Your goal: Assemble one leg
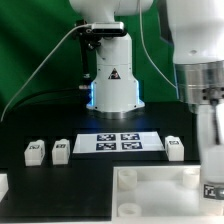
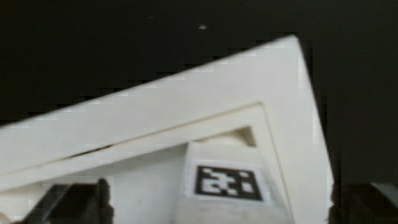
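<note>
The large white tray-like piece (image 1: pixel 150 190) lies at the table's front, and one of its corners fills the wrist view (image 2: pixel 196 100). A leg (image 1: pixel 210 188) stands upright at the tray's corner on the exterior view's right, with its tag facing the camera. My gripper (image 1: pixel 207 168) hangs right over it. In the wrist view the leg (image 2: pixel 226 185) sits between my gripper (image 2: pixel 222 212) jaws. The dark fingertips (image 2: pixel 75 205) stand wider than the leg, with white gaps on both sides, so the gripper is open.
The marker board (image 1: pixel 120 142) lies in front of the robot base. Two loose legs (image 1: pixel 35 150) (image 1: pixel 60 149) lie to the exterior view's left of it and one leg (image 1: pixel 175 148) to its right. A white part (image 1: pixel 3 186) shows at the left edge.
</note>
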Controlling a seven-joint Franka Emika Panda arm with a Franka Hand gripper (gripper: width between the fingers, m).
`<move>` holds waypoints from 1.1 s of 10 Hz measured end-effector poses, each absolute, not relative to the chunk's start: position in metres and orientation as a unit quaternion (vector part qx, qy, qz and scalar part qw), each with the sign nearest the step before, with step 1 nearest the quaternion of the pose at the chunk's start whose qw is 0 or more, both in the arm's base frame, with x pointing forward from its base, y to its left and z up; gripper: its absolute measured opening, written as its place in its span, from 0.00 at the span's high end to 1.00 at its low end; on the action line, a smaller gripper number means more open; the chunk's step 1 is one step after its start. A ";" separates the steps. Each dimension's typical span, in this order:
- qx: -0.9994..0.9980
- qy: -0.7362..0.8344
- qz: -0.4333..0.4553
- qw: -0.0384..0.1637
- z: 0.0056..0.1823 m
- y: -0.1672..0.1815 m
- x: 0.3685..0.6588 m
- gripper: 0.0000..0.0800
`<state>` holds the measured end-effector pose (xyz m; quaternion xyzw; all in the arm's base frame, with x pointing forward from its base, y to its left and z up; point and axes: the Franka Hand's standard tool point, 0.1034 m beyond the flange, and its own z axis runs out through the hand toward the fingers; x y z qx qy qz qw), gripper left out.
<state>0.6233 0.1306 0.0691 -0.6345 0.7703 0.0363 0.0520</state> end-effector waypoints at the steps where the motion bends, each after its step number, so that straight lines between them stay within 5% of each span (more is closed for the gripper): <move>1: -0.692 0.719 0.026 0.057 0.071 0.135 0.622 0.20; 6: -0.846 0.530 0.010 0.057 0.072 0.134 0.618 0.19; 11: -0.961 0.274 -0.009 0.036 0.070 0.116 0.620 0.19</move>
